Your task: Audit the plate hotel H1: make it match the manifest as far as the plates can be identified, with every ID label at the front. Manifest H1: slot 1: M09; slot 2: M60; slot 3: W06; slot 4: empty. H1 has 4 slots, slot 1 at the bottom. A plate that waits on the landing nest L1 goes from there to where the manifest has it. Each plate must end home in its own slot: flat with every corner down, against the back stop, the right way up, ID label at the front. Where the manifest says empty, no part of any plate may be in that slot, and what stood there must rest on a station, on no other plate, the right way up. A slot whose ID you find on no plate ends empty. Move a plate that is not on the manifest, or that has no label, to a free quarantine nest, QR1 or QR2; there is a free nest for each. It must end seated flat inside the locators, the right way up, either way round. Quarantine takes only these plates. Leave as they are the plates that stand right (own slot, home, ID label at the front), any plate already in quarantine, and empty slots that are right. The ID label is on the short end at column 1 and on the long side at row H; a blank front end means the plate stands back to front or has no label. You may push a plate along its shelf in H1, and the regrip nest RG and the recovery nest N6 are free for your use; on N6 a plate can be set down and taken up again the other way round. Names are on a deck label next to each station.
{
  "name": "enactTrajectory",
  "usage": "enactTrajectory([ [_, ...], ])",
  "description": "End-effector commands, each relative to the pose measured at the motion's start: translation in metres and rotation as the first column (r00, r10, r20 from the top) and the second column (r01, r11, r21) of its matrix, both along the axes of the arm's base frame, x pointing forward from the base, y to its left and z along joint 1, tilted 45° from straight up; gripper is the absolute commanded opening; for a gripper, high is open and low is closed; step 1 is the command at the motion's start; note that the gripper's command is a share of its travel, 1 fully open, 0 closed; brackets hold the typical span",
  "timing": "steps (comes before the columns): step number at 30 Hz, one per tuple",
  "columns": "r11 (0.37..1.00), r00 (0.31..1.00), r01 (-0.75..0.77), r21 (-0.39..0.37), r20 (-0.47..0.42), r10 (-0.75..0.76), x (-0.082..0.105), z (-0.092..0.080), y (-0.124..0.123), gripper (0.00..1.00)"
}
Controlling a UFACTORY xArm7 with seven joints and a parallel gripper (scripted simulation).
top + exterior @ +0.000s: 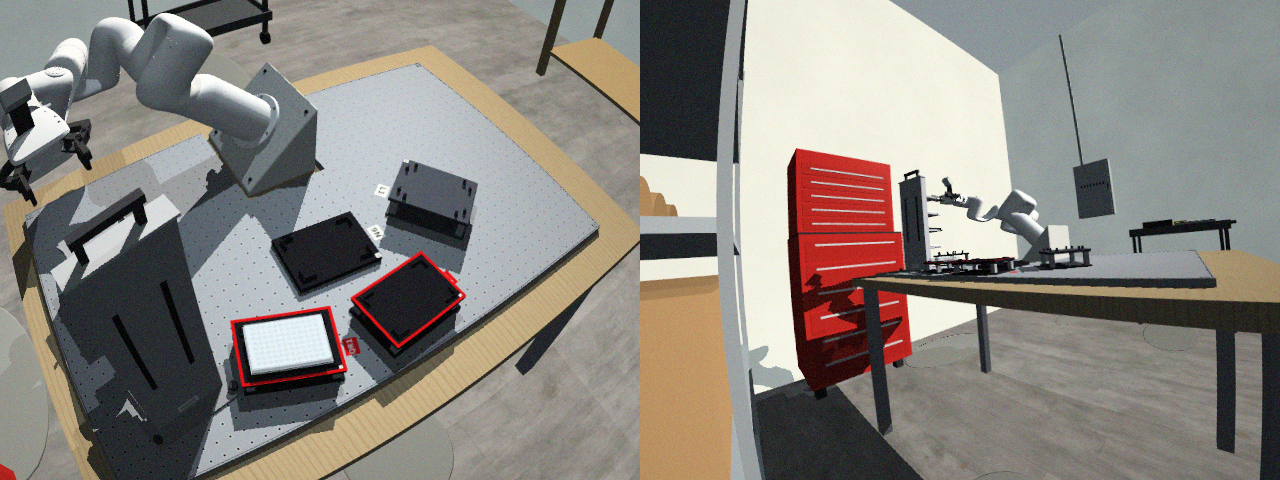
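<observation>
Top view: read left to right across the surface [522, 170].
Claw [49, 162]: fully released, nothing held; it is poised beyond the far left edge of the surface, at the open front of the plate hotel H1 [139, 310], high up near the top slots in the exterior view [938, 198].
Hotel H1: seen only from its back and roof here; slot contents and ID labels cannot be read in either view.
Red-framed nest, near hotel [237, 356]: one white plate [287, 343] is seated flat inside the frame; its label is not legible.
Flat black nest, centre [325, 250]: no plate is seen on it.
Second red-framed nest [408, 299]: no plate is seen on it.
Raised nest L1 [433, 198]: no plate waits on it.
Progress: judged partway; one quarantine placement appears done and L1 is unloaded.
Remaining: slots 1 to 4 are yet to be checked against the manifest; the claw's position suggests a reach into an upper slot.
</observation>
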State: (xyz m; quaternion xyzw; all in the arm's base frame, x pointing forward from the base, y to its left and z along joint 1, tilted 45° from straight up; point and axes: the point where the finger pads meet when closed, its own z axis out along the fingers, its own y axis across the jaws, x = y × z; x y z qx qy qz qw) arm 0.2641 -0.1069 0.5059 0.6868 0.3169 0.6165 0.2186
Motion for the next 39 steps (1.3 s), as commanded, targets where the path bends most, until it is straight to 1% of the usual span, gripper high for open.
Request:
enactTrajectory([
  [1,1.000,1.000,0.001,-0.002,0.001,-0.001,-0.001,-0.007,-0.008,1.00],
  [4,1.000,1.000,0.001,-0.002,0.001,-0.001,-0.001,-0.009,-0.009,1.00],
  [19,1.000,1.000,0.001,-0.002,0.000,-0.001,-0.002,-0.038,-0.038,1.00],
  [21,1.000,1.000,0.001,-0.002,0.000,-0.001,-0.002,-0.038,-0.038,1.00],
  [28,1.000,1.000,0.000,-0.002,0.000,0.000,-0.003,-0.051,-0.051,1.00],
  [33,1.000,1.000,0.000,-0.002,0.000,0.000,-0.003,-0.052,-0.051,1.00],
  [36,1.000,1.000,0.000,-0.002,0.000,0.000,0.005,-0.053,-0.051,1.00],
  [39,1.000,1.000,0.000,-0.002,0.000,0.000,0.007,-0.053,-0.050,1.00],
])
